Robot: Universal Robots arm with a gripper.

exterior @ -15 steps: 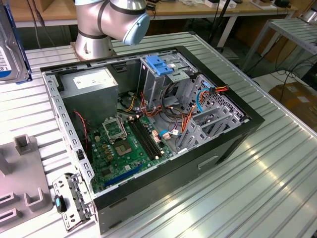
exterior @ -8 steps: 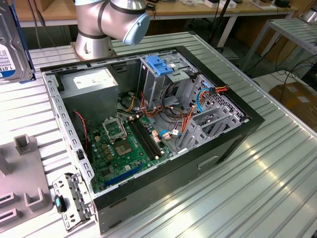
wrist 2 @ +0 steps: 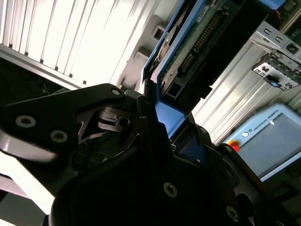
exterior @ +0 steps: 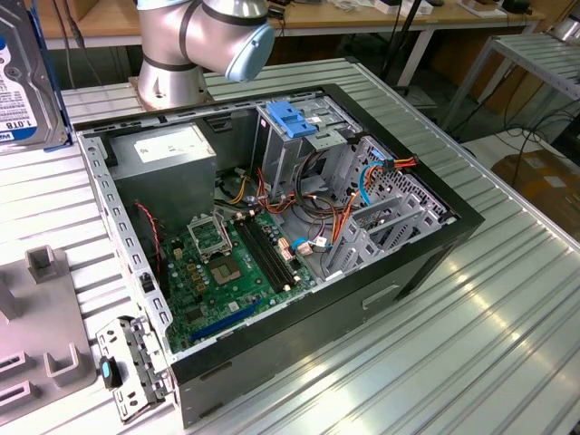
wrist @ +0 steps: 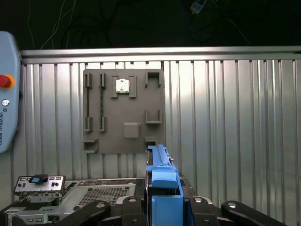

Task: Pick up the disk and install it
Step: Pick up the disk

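As the black-fingered gripper (wrist: 162, 209) clamps a rectangular dark-metal disk (wrist: 162, 181) with blue plastic side rails, it stands edge-on between the two fingers in the first wrist view, a flat grey fixture plate (wrist: 124, 110) lying on the ribbed aluminium table (wrist: 235, 117) beyond it. In the second wrist view the gripper (wrist 2: 157, 125) is closed on the blue rail and the disk (wrist 2: 202, 37) shows its green circuit-board underside and a row of connector pins. At the upper left of the exterior view the disk (exterior: 23, 91) sits at the frame's edge, its white label with a blue band turned to the camera, appearing right beside the open black desktop computer case (exterior: 426, 263) at the centre of the frame. Inside the case lie a green motherboard (exterior: 227, 263), a grey power-supply box (exterior: 168, 154) with a white sticker and, toward the upper middle, a metal drive cage with a blue plastic top (exterior: 294, 122). The silver robot arm (exterior: 204, 41) with a pale blue joint cap rises at the top of the frame behind the case. A small silver metal bracket (exterior: 131, 367) juts out from the case's near corner at the lower left, close to the fixture plate (exterior: 36, 344). A pale blue teach pendant (wrist: 5, 94) (wrist 2: 268, 141) with a red button shows in both wrist views.
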